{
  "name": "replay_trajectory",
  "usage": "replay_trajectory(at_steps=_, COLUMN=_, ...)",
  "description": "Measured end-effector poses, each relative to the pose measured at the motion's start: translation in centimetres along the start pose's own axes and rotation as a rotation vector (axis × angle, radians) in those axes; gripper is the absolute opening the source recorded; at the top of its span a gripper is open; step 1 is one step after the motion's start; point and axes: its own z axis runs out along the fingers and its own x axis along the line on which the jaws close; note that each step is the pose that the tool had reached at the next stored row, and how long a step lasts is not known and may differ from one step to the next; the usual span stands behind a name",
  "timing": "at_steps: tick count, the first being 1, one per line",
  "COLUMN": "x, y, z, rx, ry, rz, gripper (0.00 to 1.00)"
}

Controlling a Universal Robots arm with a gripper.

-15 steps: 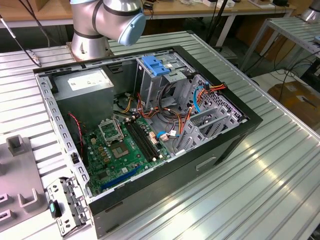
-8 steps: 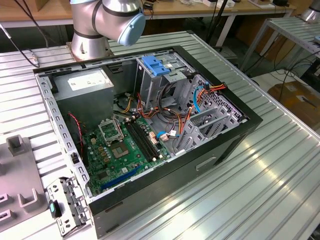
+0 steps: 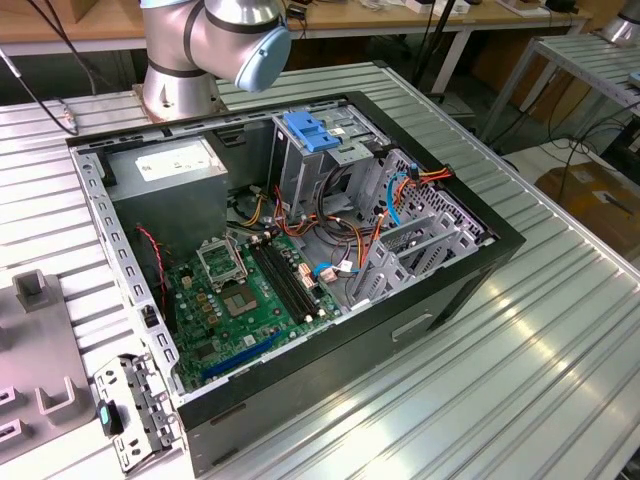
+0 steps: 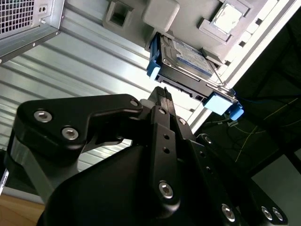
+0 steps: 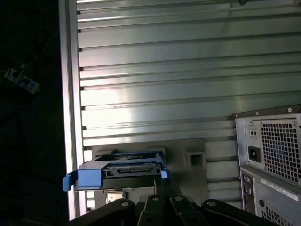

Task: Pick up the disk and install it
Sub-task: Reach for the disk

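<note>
We can read no word, number or sign on anything here. In the exterior view a white printed label [image 3: 178,160] lies on the grey metal power supply box [image 3: 170,200] inside the open black computer case [image 3: 480,270], and in the second wrist view a blue-and-white label [image 4: 190,51] covers the flat grey metal disk with bright blue plastic rails [image 4: 181,77], but we cannot make out their print. The same holds for the pale sticker [image 5: 282,192] on the grey perforated metal case back [image 5: 277,146] in the first wrist view.
</note>
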Motion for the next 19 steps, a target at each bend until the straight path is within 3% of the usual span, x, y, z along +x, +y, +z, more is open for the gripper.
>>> replay_trajectory(at_steps=9, x=1.16, y=-0.09, z=0.01, rx=0.0000, ry=0.0000, rz=0.000, gripper=0.11)
replay_trajectory(at_steps=19, x=3.85, y=-0.42, z=0.07, rx=0.0001, ry=0.0001, rz=0.000, gripper=0.11)
